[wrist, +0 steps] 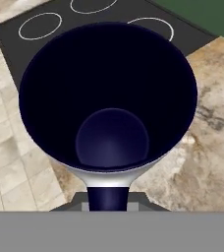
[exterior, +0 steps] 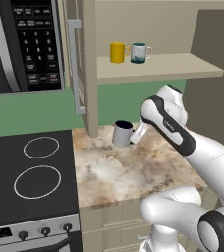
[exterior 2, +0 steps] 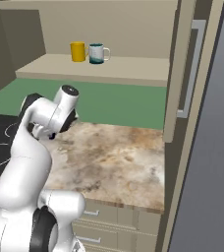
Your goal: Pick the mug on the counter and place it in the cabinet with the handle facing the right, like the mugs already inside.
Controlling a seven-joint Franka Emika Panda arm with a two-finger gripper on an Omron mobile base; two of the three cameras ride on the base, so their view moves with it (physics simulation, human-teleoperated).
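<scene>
The gripper (exterior: pixel 133 135) is clamped on the mug (exterior: pixel 122 134) by its handle (wrist: pixel 108 197), above the counter (exterior: pixel 133 172) – next comes lifting it to the cabinet (exterior: pixel 182 66) shelf, handle rightward.

Left of my table (exterior: pixel 133 172) lies the black stovetop (exterior: pixel 30 172); above that hangs the microwave (exterior: pixel 25 44), against a green wall (exterior: pixel 35 110).

Mug (wrist: pixel 109 98) showing glossy navy glaze inside, table (exterior: pixel 133 170) looking like polished marbled stone, cabinet (exterior: pixel 158 69) appearing matt, door handle (exterior: pixel 74 64) gleaming metallic
</scene>
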